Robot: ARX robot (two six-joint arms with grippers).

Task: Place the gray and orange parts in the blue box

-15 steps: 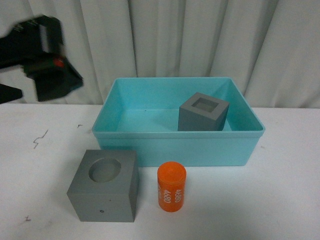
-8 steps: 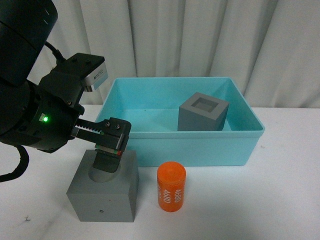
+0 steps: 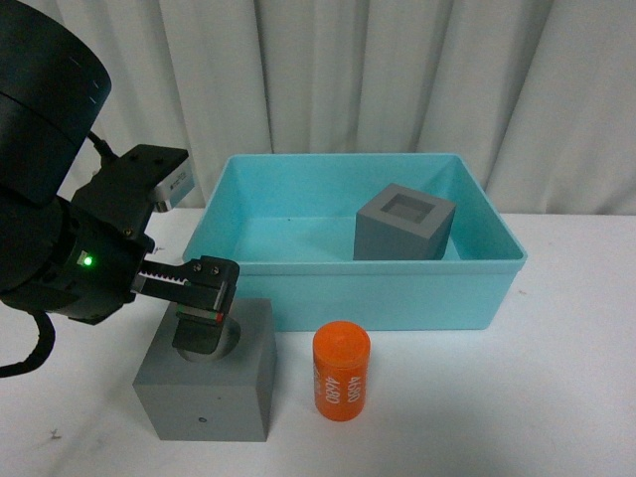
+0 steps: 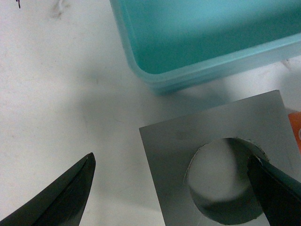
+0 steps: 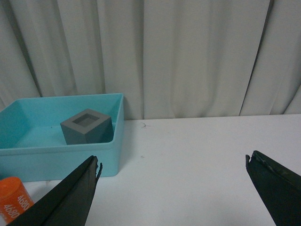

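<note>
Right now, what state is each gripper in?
Left gripper: open, one finger in the near cube's round recess, nothing gripped.
Right gripper: open, empty.

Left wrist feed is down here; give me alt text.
The open left end effector straddles one edge of a gray cube: one finger hangs over its round recess, the other over the white table. A corner of the blue box lies beyond the cube.

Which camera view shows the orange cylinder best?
The front view: the orange cylinder stands there whole and upright, with its white digits visible. The right wrist view shows only part of the cylinder, cut off at the picture's corner. The left wrist view shows just an orange sliver at the edge.
</note>
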